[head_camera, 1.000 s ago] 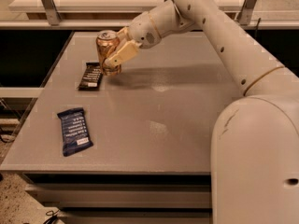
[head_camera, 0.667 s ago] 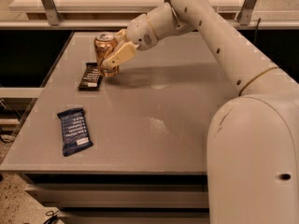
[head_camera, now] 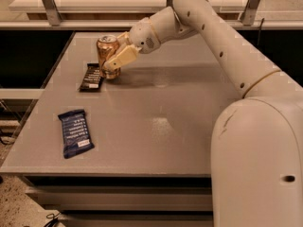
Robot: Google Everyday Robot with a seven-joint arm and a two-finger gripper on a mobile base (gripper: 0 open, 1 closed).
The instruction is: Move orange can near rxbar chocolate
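Note:
The orange can [head_camera: 106, 51] stands upright on the grey table [head_camera: 180, 126] at the far left. Its base is right next to the rxbar chocolate [head_camera: 92, 76], a small dark bar lying flat just left of and in front of it. My gripper [head_camera: 115, 61] reaches in from the right and is opening around the can. One tan finger [head_camera: 121, 58] lies across the can's right front side, and the other finger is hidden behind the can.
A larger blue wrapped bar [head_camera: 75, 132] lies near the table's front left corner. My white arm [head_camera: 213, 41] stretches across the back right of the table. A shelf with metal posts [head_camera: 47, 4] runs along behind the table.
Almost nothing has moved. The gripper is opening around the can beside the dark bar, and the arm has shifted only slightly.

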